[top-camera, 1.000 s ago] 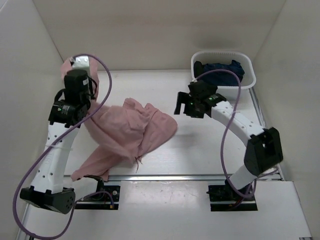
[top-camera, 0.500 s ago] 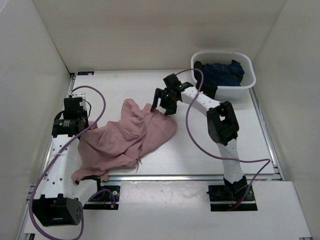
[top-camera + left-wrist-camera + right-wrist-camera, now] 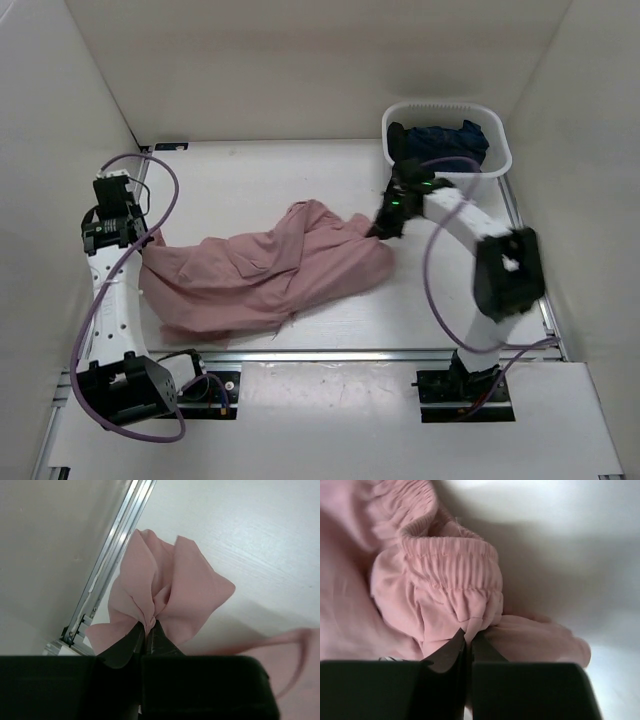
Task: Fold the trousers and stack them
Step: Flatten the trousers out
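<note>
**Both ends caught: trousers strung between my grippers**

On my left side, my left gripper (image 3: 150,627) is pressed together on a bunched edge of the trousers (image 3: 270,275). The cloth fans out just past my fingertips, near the rail (image 3: 115,545). A second ago that arm stood higher and further in. It has since swung out to the left and dragged the fabric with it.

The trousers lie on the table (image 3: 260,170) between my two grippers. They are drawn out wide and wrinkled, where before they sat in a heap.

On my right side, my right gripper (image 3: 468,637) was spread and hovering near the basket (image 3: 445,105) a second ago. It has come down and now pinches the gathered waistband, which bulges just ahead of my fingertips.

I judge I now hold the trousers at both ends and can pull them flat. No fold is made yet, and nothing is stacked.
</note>
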Action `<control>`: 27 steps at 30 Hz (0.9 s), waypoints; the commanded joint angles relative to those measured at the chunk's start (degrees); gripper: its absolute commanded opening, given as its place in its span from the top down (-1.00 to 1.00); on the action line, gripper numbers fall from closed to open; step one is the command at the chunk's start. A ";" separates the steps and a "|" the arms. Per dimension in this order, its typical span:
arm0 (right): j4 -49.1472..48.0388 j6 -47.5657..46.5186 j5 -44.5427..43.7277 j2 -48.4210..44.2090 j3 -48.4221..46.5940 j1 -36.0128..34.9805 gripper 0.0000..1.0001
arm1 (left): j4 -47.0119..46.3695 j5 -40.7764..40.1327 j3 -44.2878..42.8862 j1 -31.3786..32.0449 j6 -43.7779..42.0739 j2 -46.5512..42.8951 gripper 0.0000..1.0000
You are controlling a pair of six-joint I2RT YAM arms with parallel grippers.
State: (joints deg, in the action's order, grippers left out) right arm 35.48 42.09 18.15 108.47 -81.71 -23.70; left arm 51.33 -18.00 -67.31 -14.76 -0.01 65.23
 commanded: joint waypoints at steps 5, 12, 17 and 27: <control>11.35 -3.76 -11.81 -31.11 26.24 18.42 0.83 | 1.75 3.33 2.34 2.98 0.01 -0.02 0.71; 20.23 -7.90 -22.09 -37.17 28.28 22.65 -0.42 | 5.44 5.69 12.99 7.21 0.01 0.51 0.12; 22.08 -7.28 -28.34 -39.47 20.12 21.78 -0.54 | 5.97 5.69 15.10 7.21 0.01 -1.42 -0.25; 17.87 -3.86 -29.58 -14.56 -4.41 3.06 -0.66 | 4.04 -0.99 6.07 -3.14 0.01 6.03 -0.82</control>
State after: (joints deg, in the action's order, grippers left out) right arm 54.52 36.32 -10.61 84.58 -81.97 -17.63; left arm 57.17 -17.04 -55.66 -13.52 -0.16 69.06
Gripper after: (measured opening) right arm 0.831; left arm 0.898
